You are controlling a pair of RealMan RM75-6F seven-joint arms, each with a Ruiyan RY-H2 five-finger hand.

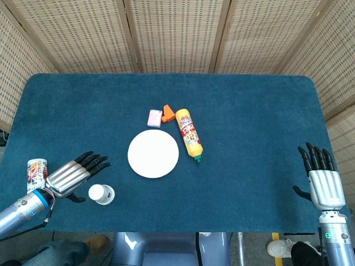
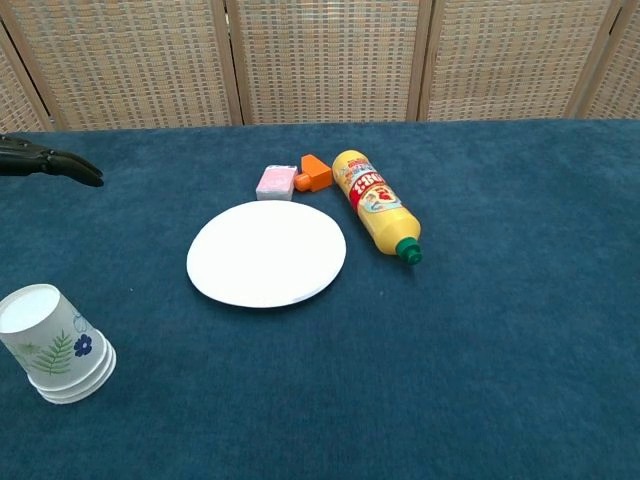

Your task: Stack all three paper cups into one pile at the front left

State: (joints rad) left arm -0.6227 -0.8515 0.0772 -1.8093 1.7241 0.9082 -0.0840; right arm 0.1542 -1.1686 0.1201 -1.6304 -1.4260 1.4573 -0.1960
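A pile of upside-down paper cups [image 1: 101, 194] [image 2: 55, 345] with green leaf and blue flower prints stands at the front left of the blue table. My left hand [image 1: 72, 176] hovers just left of and behind the pile, fingers spread and holding nothing; only its dark fingertips [image 2: 55, 165] show in the chest view. My right hand [image 1: 319, 180] hovers at the table's front right edge, fingers straight and apart, empty.
A white plate [image 1: 153, 154] [image 2: 266, 252] lies mid-table. Behind it are a yellow bottle [image 1: 189, 134] [image 2: 377, 205] on its side, an orange block [image 1: 168, 113] and a pink packet [image 1: 155, 117]. A printed can [image 1: 36, 171] stands at the left edge beside my left forearm.
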